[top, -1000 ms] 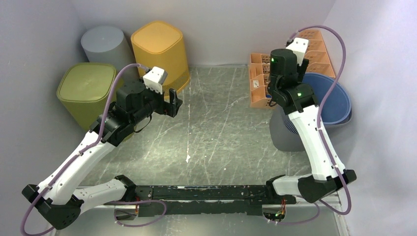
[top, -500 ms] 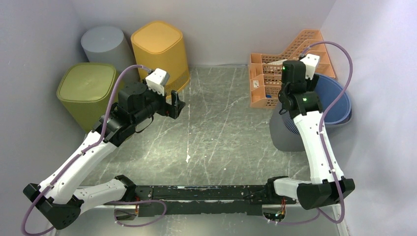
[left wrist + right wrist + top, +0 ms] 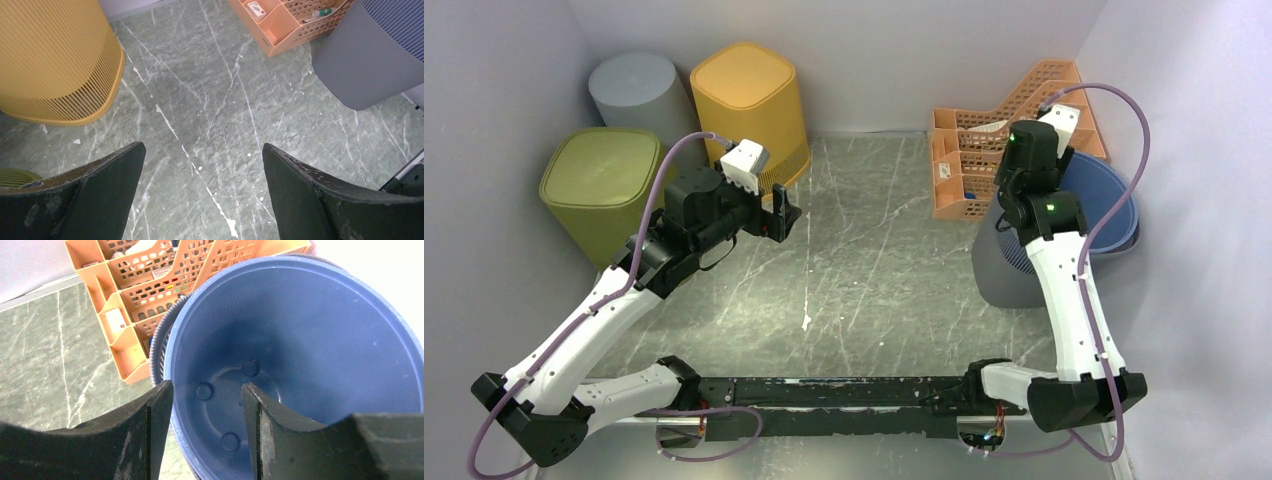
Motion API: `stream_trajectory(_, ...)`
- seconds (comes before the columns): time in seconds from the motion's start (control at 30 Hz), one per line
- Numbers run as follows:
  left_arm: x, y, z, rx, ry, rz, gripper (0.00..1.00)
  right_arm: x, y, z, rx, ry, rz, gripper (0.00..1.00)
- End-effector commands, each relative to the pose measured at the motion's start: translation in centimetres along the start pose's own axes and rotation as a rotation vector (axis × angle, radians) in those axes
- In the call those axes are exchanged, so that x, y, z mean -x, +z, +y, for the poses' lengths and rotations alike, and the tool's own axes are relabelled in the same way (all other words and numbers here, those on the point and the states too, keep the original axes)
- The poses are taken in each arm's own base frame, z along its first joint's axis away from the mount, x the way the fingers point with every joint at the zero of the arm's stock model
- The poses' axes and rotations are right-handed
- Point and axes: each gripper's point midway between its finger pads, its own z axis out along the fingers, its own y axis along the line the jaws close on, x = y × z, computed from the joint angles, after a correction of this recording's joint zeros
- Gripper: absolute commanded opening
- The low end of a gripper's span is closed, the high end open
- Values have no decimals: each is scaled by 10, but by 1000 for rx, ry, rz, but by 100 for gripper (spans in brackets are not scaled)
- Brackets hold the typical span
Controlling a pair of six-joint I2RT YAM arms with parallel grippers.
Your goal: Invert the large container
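Overhead, the right arm (image 3: 1064, 270) covers part of the blue container (image 3: 1114, 210) at frame right; the right pincer (image 3: 207, 387) hangs spread above its rim, and the left pincer (image 3: 202, 147) is spread too.

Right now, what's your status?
Left gripper open over table. Right gripper open, straddling blue container rim. Container upright, not gripped. Orange rack close alongside.

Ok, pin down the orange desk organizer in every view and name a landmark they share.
Top external: orange desk organizer at the back right, near the wall.
Left wrist: orange desk organizer along the top edge, right of centre.
Right wrist: orange desk organizer upper left, behind the blue tub.
Shared landmark: the grey bin beside it.
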Motion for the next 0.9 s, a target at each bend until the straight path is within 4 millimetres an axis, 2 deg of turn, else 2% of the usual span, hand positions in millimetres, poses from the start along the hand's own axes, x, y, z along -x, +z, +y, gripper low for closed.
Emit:
stream_trajectory(0.0, 1, 1, -5, -25, 0, -15, 99, -9, 14, 9, 20, 6, 21, 53)
stream_trajectory(0.27, -4, 0, -1, -7, 0, -10, 99, -33, 38, 16, 28, 6, 71, 53)
stream_trajectory(0.6, -12, 3, -1, -10, 0, 4, 99, -43, 44, 13, 28, 15, 80, 53)
stream_trajectory(0.73, -13, 5, -1, -9, -3, 5, 99, -60, 53, 15, 23, 4, 125, 53)
stream_trajectory(0.8, -14, 3, -1, -8, -1, 6, 99, -66, 56, 16, 28, 5, 134, 48)
stream_trajectory(0.87, -13, 2, 1, 0, 1, 6, 99, -68, 56, 16, 30, 10, 134, 32)
